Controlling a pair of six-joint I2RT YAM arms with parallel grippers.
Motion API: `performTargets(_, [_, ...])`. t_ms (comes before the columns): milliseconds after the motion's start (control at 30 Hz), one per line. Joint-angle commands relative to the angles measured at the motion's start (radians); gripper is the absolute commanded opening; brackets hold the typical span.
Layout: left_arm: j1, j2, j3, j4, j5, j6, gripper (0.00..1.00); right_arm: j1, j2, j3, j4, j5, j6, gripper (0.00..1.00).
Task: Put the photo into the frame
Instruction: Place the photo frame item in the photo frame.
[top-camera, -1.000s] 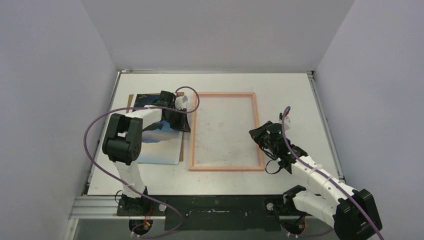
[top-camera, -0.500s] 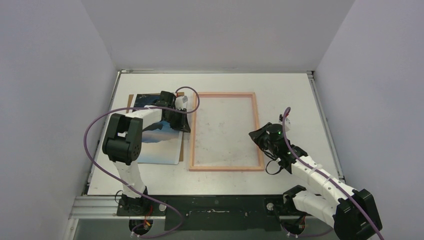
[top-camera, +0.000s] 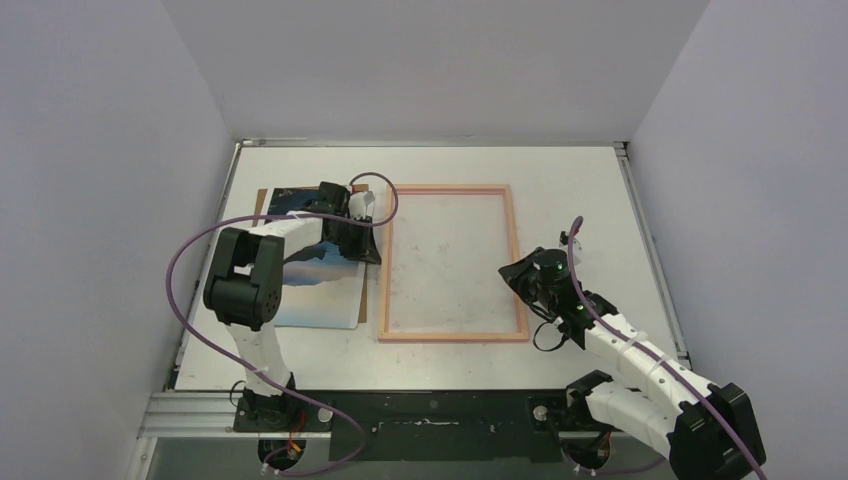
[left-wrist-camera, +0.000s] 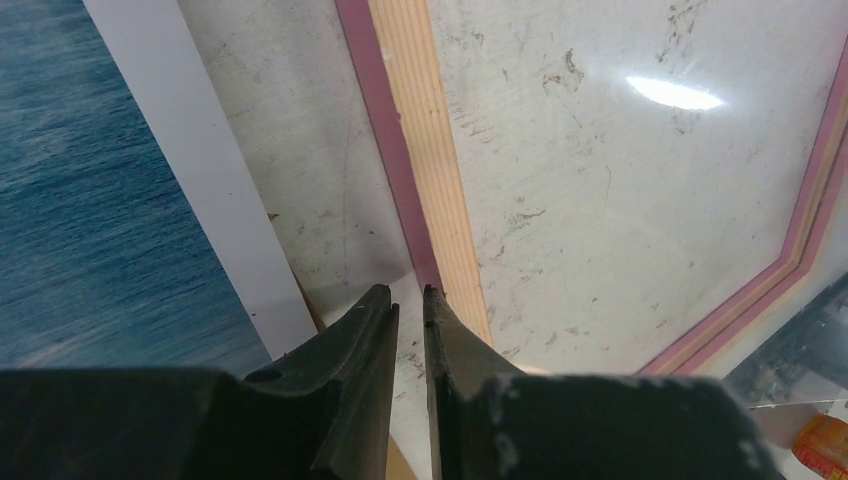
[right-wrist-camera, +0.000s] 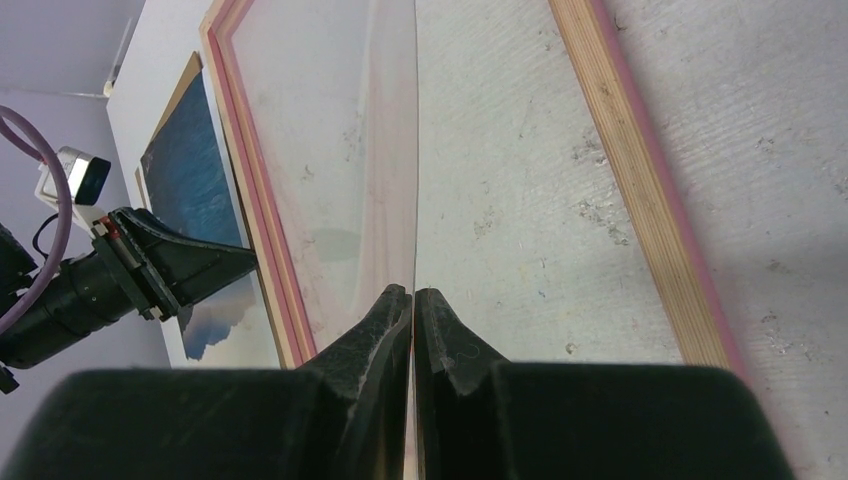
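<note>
The frame (top-camera: 450, 187) lies flat on the table (top-camera: 580, 190) with its pale wood-coloured side up and pink showing along its edges. The photo (top-camera: 318, 295) lies flat just left of the frame's left rail, outside the frame. A narrow strip of table separates the two in the left wrist view, where the photo (left-wrist-camera: 90, 200) shows blue with a white border. A brown backing board (top-camera: 262, 200) shows from under the photo's far edge, on the side away from the frame.

The left gripper (top-camera: 372, 252) sits low at the outer side of the frame's left rail, towards its far half. In its own camera the left gripper (left-wrist-camera: 407, 292) has its jaws almost together, with only a slim gap in which nothing can be seen. Its right fingertip (left-wrist-camera: 432, 296) meets the pink outer edge of the rail (left-wrist-camera: 425, 150).

The right gripper (top-camera: 508, 271) is just inside the frame's right rail, about halfway along it. Its wrist camera shows the right gripper (right-wrist-camera: 412, 292) pinched fully together on the edge of a thin clear sheet (right-wrist-camera: 330, 150). The sheet is seen almost edge-on and extends across the frame opening towards the left rail. The right rail (right-wrist-camera: 640, 200) lies beside these fingers.
</note>
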Motion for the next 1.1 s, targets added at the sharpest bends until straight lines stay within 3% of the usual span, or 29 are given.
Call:
performTargets(0, [0.024,-0.065,0.004,0.007,0.035,-0.001,0.15,-0.006,0.001,0.023,0.027,-0.032,-0.019,0.05])
performTargets(1067, [0.031,-0.071,-0.057,0.052,0.088,0.009,0.18,-0.083,0.078,0.13,0.04,-0.228,-0.025,0.05])
